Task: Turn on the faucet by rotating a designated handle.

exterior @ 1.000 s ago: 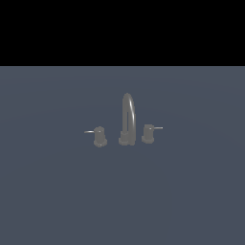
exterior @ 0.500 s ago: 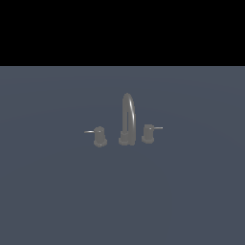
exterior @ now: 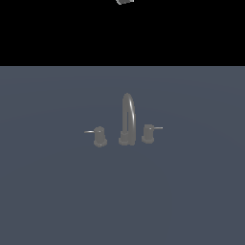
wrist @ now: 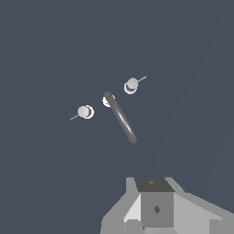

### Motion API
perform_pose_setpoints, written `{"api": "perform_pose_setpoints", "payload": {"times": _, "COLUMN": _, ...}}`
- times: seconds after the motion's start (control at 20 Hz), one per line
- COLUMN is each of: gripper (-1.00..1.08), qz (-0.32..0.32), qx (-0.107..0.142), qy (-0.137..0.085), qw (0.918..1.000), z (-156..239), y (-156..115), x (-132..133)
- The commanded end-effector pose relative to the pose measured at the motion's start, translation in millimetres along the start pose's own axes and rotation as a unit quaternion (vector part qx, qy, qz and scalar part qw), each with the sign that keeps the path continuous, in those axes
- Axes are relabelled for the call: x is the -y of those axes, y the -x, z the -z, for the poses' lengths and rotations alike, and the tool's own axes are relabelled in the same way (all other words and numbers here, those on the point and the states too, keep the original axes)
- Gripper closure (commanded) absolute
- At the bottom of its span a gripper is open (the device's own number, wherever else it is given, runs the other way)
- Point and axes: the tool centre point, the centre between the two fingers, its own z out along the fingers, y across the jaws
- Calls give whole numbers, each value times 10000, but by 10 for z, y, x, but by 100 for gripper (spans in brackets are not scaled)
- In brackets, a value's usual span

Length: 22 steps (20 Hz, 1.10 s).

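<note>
The faucet (exterior: 127,119) stands mid-floor in the exterior view, a dull grey arched spout on a round base. The handle (exterior: 149,133) is the squat knob on the exterior view's right, its thin lever pointing right. The twin knob (exterior: 99,137) on the left has its lever pointing left. Only a sliver of my gripper (exterior: 125,1) shows at the top edge, high above and well apart from the faucet. In the wrist view the spout (wrist: 121,119) is seen from above between two knobs (wrist: 131,85) (wrist: 84,111). The gripper body (wrist: 154,206) shows at the lower right.
The faucet set stands on a flat blue-grey floor (exterior: 57,191) that spreads out on all sides. A black background lies beyond its far edge. Nothing else shows near the faucet.
A small piece of my gripper has come into the exterior view at the top edge. The faucet and both knobs have not moved.
</note>
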Motion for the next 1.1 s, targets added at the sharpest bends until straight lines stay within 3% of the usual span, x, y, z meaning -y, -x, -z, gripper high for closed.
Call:
{"api": "perform_pose_setpoints", "payload": {"times": 0.0, "gripper": 108, "qz": -354, "qx": -4, "qy": -16, "qw": 9994, "z": -152, "y": -205, "x": 20}}
{"api": "perform_pose_setpoints", "payload": {"times": 0.5, "gripper": 108, "qz": -1742, "qx": -5, "qy": -66, "qw": 9847, "z": -876, "y": -948, "x": 27}}
{"api": "perform_pose_setpoints", "payload": {"times": 0.75, "gripper": 108, "qz": -2427, "qx": -5, "qy": -87, "qw": 9701, "z": -1306, "y": -1271, "x": -10}}
{"api": "perform_pose_setpoints", "payload": {"times": 1.05, "gripper": 108, "qz": -3235, "qx": -5, "qy": -108, "qw": 9462, "z": -1873, "y": -1602, "x": -90}}
